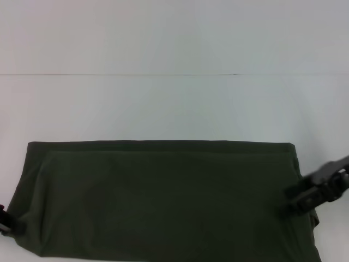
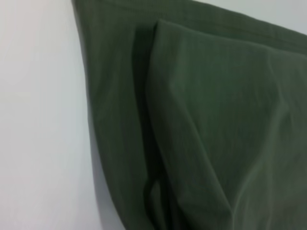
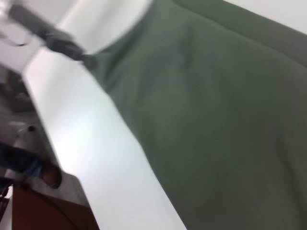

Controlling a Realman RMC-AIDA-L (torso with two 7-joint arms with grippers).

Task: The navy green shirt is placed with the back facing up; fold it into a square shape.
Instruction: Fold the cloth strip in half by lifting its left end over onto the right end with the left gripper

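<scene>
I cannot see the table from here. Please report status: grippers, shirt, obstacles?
Left gripper at shirt's left edge, right gripper at its right edge. Dark olive-green shirt lies flat, already folded into a wide band, not yet square. White table, nothing in the way.

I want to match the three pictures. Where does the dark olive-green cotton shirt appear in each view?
Head view: dark olive-green cotton shirt fills the lower half, on the white table.
Left wrist view: it covers the centre and right.
Right wrist view: it covers the right side.
Shared landmark: the shirt's folded layer edge.
</scene>
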